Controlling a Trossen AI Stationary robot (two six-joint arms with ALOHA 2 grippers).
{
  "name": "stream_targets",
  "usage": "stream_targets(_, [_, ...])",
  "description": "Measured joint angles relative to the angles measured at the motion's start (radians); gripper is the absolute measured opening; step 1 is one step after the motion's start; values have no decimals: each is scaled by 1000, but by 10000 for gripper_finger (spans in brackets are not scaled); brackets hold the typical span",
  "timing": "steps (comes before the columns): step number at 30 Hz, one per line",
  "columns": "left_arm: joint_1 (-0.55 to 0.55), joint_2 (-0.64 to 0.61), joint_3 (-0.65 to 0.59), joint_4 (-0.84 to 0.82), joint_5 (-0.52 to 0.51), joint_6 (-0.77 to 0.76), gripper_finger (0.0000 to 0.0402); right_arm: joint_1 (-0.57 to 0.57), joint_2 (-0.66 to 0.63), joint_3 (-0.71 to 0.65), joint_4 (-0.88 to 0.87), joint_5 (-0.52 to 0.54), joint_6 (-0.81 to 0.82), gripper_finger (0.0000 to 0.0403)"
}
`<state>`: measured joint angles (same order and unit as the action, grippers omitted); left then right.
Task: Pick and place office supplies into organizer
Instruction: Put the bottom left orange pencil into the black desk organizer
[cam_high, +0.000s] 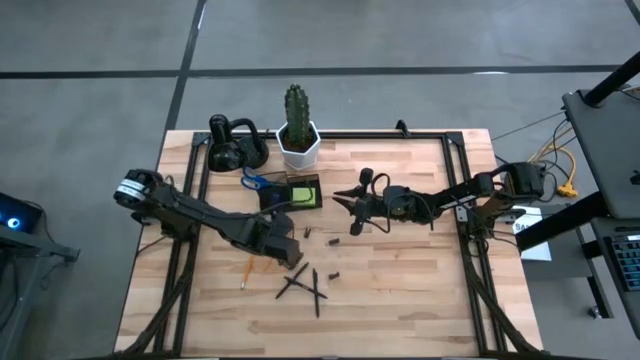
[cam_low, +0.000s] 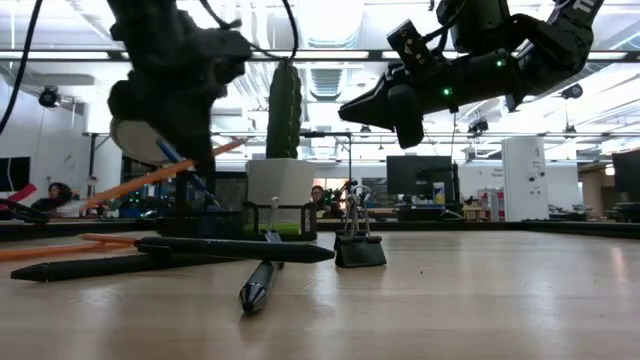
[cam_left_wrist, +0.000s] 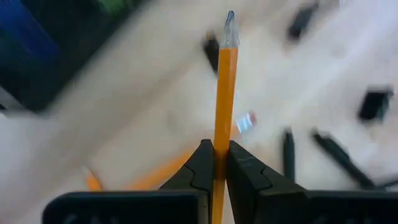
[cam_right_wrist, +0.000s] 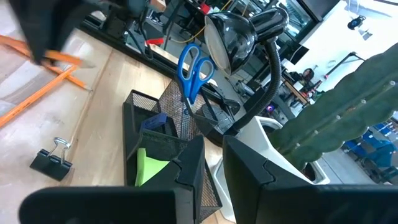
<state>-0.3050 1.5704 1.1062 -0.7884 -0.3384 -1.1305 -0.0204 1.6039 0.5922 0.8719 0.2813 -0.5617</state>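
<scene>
My left gripper (cam_left_wrist: 216, 146) is shut on an orange pencil (cam_left_wrist: 224, 87) above the table's middle, near the front of the organizer (cam_high: 296, 193). The organizer is a dark mesh box (cam_right_wrist: 163, 134) holding a lime-green sticky pad (cam_right_wrist: 149, 169) and blue-handled scissors (cam_right_wrist: 193, 65) that stand handles up. My right gripper (cam_right_wrist: 214, 165) hovers level just right of the organizer, its fingers slightly apart with nothing between them. Black pens (cam_high: 302, 285) lie crossed near the front, beside another orange pencil (cam_high: 245, 272) flat on the wood. My left gripper pinches the pencil's shaft (cam_left_wrist: 219, 163) between its two fingers (cam_left_wrist: 200, 168), coming from above at a slant. The pencil's pointed end (cam_left_wrist: 230, 22) sticks out ahead of the fingers. The pencil (cam_low: 150, 180) is lifted clear of the table and tilted.
A white pot with a cactus (cam_high: 298, 140) and a black looped gadget (cam_high: 235, 148) stand at the far edge behind the organizer. Small binder clips (cam_high: 330, 241) lie scattered between the grippers; one (cam_low: 358, 245) stands close in the low view. The table's right half is bare wood.
</scene>
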Motion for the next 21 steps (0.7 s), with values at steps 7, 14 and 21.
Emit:
stream_targets(7, [1, -2, 12, 63, -240, 160, 7, 0, 0, 0, -1, 0, 0, 47])
stream_targets(14, [2, -2, 9, 150, -460, 310, 7, 0, 0, 1, 0, 0, 0, 47])
stream_targets(21, [2, -2, 8, 153, -689, 389, 7, 0, 0, 3, 0, 0, -19, 47])
